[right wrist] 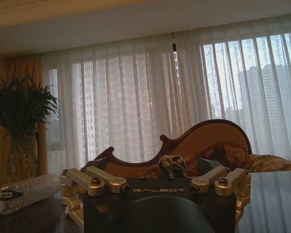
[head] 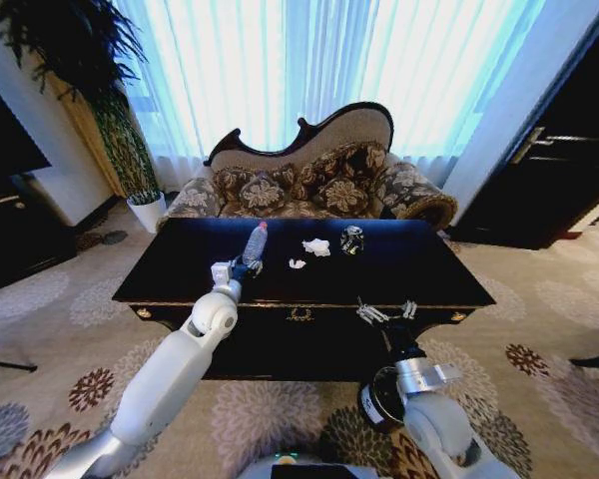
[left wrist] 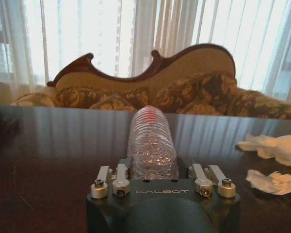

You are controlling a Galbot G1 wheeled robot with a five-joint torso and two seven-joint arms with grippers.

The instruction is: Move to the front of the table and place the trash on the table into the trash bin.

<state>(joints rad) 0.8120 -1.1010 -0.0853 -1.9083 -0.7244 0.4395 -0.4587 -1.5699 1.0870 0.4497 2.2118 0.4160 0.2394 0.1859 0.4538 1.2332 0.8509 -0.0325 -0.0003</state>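
The dark glossy table (head: pixel 180 284) carries a clear plastic bottle (head: pixel 255 242) lying down, two white paper wads (head: pixel 316 246) (head: pixel 298 263) and a shiny crumpled plastic piece (head: pixel 352 239). My left gripper (head: pixel 242 267) is at the bottle's near end. In the left wrist view the bottle (left wrist: pixel 153 141) lies straight ahead of the closing left gripper (left wrist: pixel 157 177), with the wads (left wrist: pixel 271 145) (left wrist: pixel 274 180) off to one side. My right gripper (head: pixel 387 312) hovers open at the table's front edge. The trash bin (head: pixel 371 399) stands on the carpet under my right arm, partly hidden.
A patterned sofa (head: pixel 309 185) stands behind the table before bright curtains. A potted plant (head: pixel 130 150) is at the back left and a dark door at the right. The right wrist view has the right gripper (right wrist: pixel 157 182), the sofa and the shiny piece (right wrist: pixel 173 165).
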